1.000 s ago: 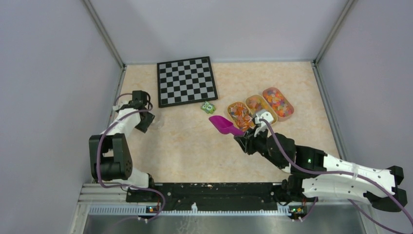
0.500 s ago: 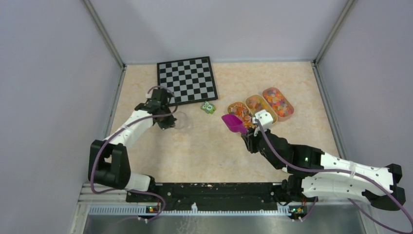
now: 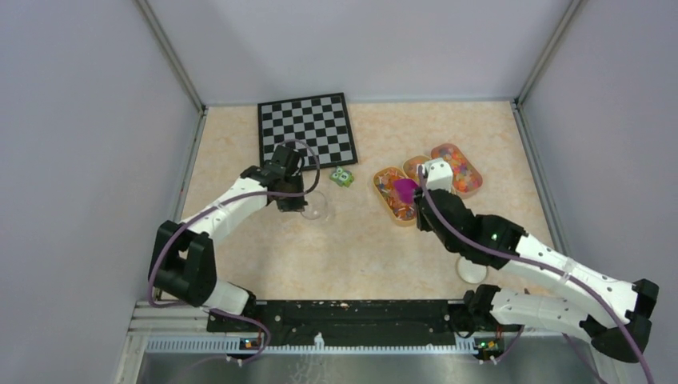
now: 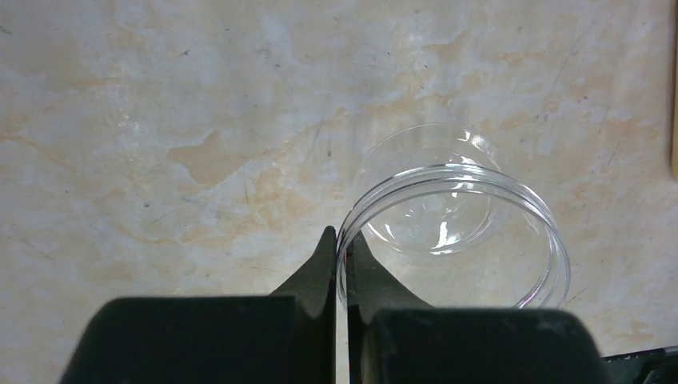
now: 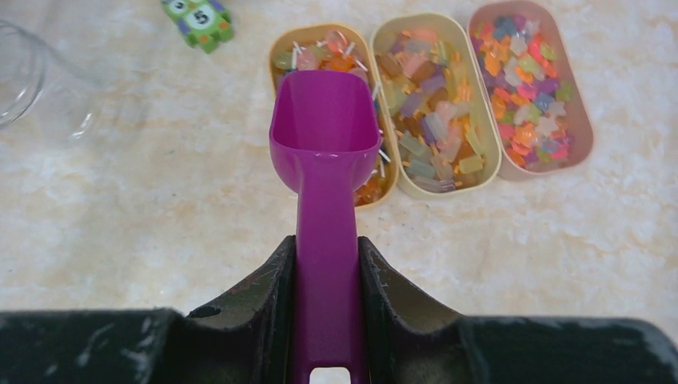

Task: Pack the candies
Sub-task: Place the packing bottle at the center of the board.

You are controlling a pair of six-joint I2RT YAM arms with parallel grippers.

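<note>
Candies fill three oval trays: left (image 5: pixel 364 48), middle (image 5: pixel 428 112) and right (image 5: pixel 529 88); from above they show at the right of the table (image 3: pixel 457 170). My right gripper (image 5: pixel 326 256) is shut on the handle of a magenta scoop (image 5: pixel 324 120), whose empty bowl hangs over the left tray. From above the scoop (image 3: pixel 405 189) shows over that tray. My left gripper (image 4: pixel 344 244) is shut on the rim of a clear plastic cup (image 4: pixel 456 224), which is empty. From above the cup (image 3: pixel 315 206) sits left of centre, with the left gripper (image 3: pixel 294 200) beside it.
A chessboard (image 3: pixel 306 132) lies at the back. A small green block with eyes (image 3: pixel 342 177) sits between cup and trays, also in the right wrist view (image 5: pixel 200 20). A white round lid (image 3: pixel 471 270) lies near my right arm. Walls enclose the table.
My left gripper has carried the clear cup rightward from the left wall towards the centre. My right gripper has swung the scoop up and right, over the left candy tray.
</note>
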